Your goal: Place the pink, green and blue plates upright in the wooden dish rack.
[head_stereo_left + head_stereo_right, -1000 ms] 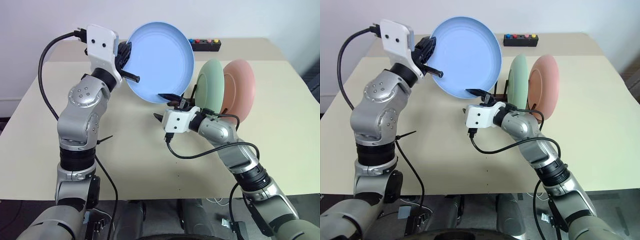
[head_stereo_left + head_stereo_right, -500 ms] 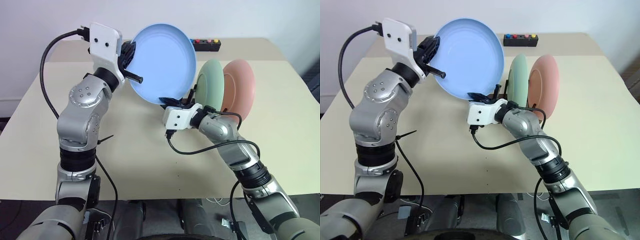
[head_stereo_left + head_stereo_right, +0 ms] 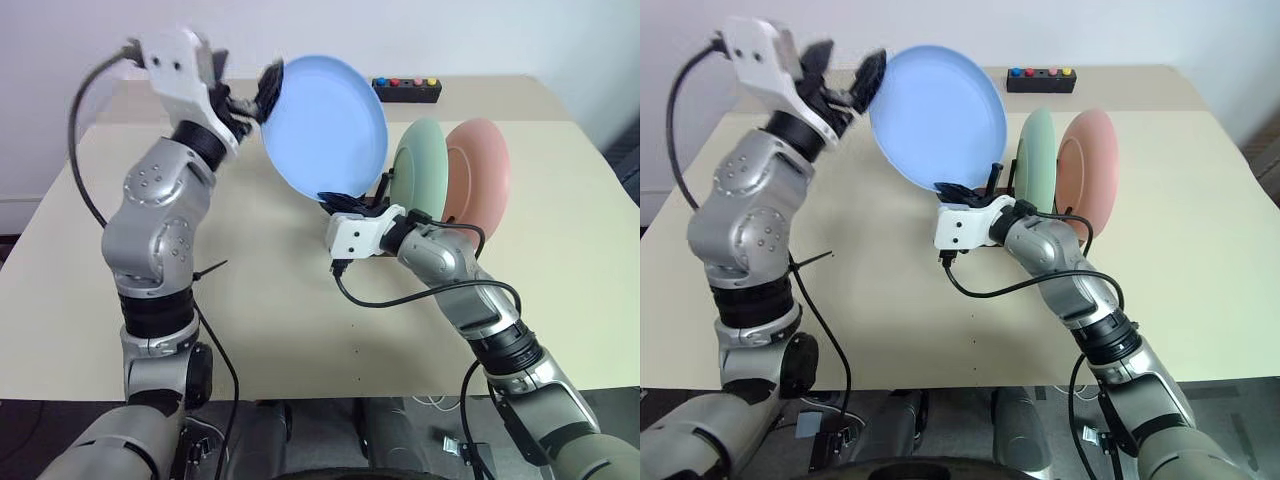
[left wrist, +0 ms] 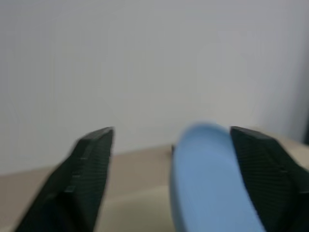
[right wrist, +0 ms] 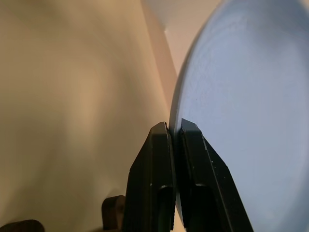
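Midway through a handover, the blue plate is pinched at its lower rim by the right gripper, whose jaws are clamped on the edge, as the right wrist view confirms. The left gripper is seen at the plate's upper left rim with its fingers spread wide and both just left of the plate, so the plate is carried by the right gripper alone. It is held upright above the middle of the table, just beside the green plate, which stands with the pink plate in the rack toward the far right corner. For the step to be done well, the plate should be kept vertical, lined up with the free slot beside the green plate, lowered slowly between the pegs, and released only once it is seated.
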